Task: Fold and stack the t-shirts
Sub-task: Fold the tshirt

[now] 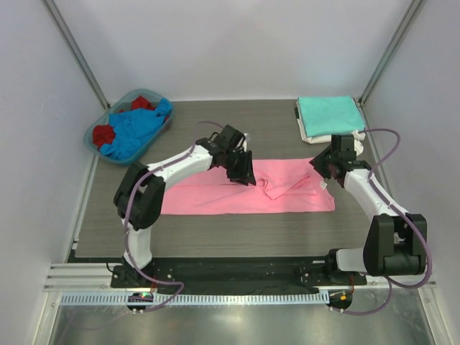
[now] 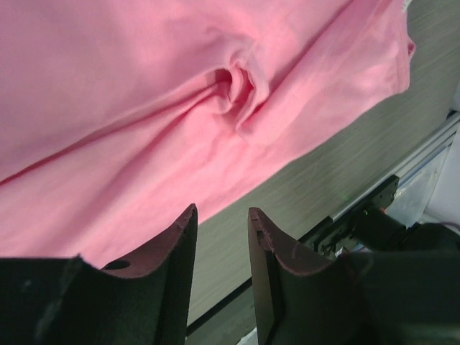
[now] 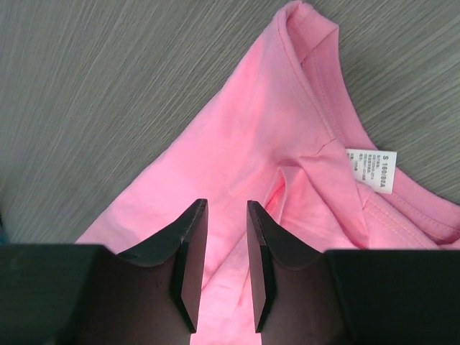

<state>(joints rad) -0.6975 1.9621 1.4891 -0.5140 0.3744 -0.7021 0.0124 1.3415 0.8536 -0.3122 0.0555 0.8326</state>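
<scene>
A bright pink t-shirt (image 1: pixel 215 198) lies folded into a long band across the middle of the table, with a bunched wrinkle (image 2: pixel 237 90) near its centre. My left gripper (image 1: pixel 246 177) hovers over the band's middle; its jaws (image 2: pixel 221 215) stand open with nothing between them. My right gripper (image 1: pixel 325 169) is above the shirt's right end by the collar and white size label (image 3: pixel 370 171). Its jaws (image 3: pixel 226 208) are open above the pink cloth (image 3: pixel 237 144), gripping nothing. A folded teal t-shirt (image 1: pixel 329 113) rests on a folded white one (image 1: pixel 309 134) at the back right.
A blue-rimmed basket (image 1: pixel 97 129) at the back left holds a crumpled blue t-shirt (image 1: pixel 136 128) and a red one (image 1: pixel 105 134). Grey walls and metal frame posts enclose the table. The arms' base rail (image 1: pixel 237 269) runs along the near edge.
</scene>
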